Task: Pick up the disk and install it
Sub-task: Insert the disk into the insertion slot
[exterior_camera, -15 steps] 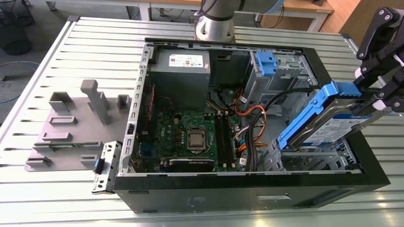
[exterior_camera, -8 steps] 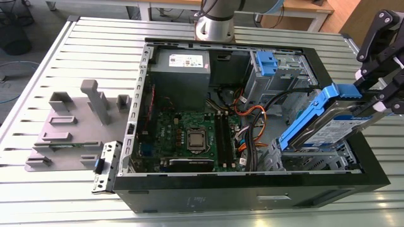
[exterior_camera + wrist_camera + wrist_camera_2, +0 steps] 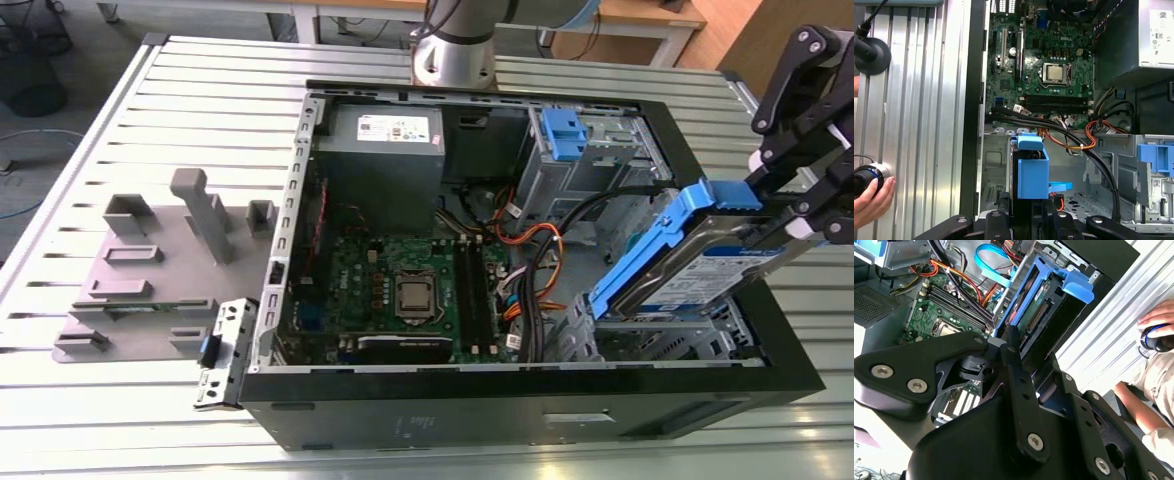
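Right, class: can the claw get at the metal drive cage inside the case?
Probably yes: the claw holds the disk tilted just above the drive cage, the case is open on this side, and the black cables lie beside it.

- the disk (image 3: 687, 270): lower end hidden inside the computer case (image 3: 534, 400).
- the end effector (image 3: 777, 222): cut off by the exterior view's right edge.
- a person's hand (image 3: 871, 202): runs off the first wrist view's edge.

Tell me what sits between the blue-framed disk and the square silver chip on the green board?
Black memory slots and a bundle of black and orange cables lie between the disk and the processor, as the exterior view shows.
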Motion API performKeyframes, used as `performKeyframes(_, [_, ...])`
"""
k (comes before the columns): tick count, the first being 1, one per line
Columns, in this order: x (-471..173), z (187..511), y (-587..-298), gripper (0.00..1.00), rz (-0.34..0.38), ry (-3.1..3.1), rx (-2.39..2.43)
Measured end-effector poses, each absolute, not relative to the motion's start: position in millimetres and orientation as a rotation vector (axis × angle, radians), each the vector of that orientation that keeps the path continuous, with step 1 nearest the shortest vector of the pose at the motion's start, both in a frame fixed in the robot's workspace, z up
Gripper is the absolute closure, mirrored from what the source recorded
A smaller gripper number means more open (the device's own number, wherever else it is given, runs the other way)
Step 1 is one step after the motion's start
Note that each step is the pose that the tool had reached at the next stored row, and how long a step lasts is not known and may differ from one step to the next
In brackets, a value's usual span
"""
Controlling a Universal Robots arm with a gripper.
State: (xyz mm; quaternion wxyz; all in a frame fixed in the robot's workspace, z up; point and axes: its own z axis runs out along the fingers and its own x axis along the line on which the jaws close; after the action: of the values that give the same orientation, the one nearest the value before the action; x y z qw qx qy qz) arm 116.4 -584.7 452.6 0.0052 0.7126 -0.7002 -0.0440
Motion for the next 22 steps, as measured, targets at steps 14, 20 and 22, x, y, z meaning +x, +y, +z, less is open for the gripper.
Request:
performKeyframes(14, [116.4,451.8,-582.4,0.65,-0.138,-2.21,2.215])
performKeyframes(20, [116.4,449.9,-581.9,0.65,-0.138,-2.215,2.211])
performKeyframes(22, [116.4,449.6,-581.8,0.65,-0.138,-2.215,2.21])
